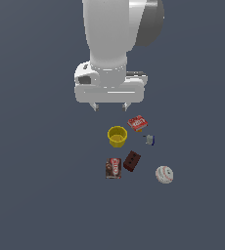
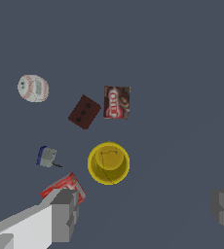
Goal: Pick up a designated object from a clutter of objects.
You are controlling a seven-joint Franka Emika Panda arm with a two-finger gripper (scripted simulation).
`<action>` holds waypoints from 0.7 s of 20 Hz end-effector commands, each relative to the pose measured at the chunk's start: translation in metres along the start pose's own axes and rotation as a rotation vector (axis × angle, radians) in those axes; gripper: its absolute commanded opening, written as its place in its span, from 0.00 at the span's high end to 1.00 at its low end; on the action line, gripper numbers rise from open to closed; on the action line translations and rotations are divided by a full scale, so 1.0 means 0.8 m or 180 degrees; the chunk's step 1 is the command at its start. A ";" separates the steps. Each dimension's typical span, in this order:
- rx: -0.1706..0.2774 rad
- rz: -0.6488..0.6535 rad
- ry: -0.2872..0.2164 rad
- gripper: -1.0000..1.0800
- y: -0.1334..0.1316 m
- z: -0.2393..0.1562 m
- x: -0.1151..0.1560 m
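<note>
Going from the exterior view's left to its right, the first thing in the clutter is the brown-and-red box (image 1: 113, 168) (image 2: 116, 102), lying flat with its label up. Just beside it on the right, with a thin gap between them, lies the brick (image 1: 132, 160) (image 2: 84, 112), the block to be picked: small, dark red-brown, turned at a slant, with small dark holes in its top face. Nothing covers it and nothing grips it.

Farther back than these two, the yellow cup (image 1: 117, 136) (image 2: 108, 163) stands upright with its mouth open to the top. To its right and a little farther still lies the red flat box (image 1: 137, 123) (image 2: 65, 187) with white lettering. Near that box, between it and the ball, sits a tiny grey-blue piece (image 1: 149, 140) (image 2: 46, 156). The white baseball (image 1: 164, 174) (image 2: 33, 88) rests at the far right of the group, apart from the brick.

All of this lies on a plain dark grey floor (image 1: 41, 195).

The gripper (image 1: 110, 105) (image 2: 143, 211) hangs above the far side of the group, over the floor just behind the cup and the red box, well above everything. Its two fingers are spread wide apart and nothing is between them.
</note>
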State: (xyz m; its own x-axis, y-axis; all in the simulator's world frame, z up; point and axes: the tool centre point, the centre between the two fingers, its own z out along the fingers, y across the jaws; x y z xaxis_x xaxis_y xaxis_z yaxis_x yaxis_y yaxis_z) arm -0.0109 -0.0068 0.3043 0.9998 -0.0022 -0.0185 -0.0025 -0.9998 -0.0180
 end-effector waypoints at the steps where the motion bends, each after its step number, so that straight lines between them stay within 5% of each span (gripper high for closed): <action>1: 0.0000 0.0000 0.0000 0.04 0.000 0.000 0.000; 14: 0.0057 0.0005 0.0150 0.04 0.011 -0.022 0.010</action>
State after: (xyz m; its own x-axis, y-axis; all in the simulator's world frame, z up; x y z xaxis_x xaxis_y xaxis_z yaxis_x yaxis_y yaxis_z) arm -0.0028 -0.0163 0.3215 0.9996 -0.0061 0.0289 -0.0051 -0.9993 -0.0358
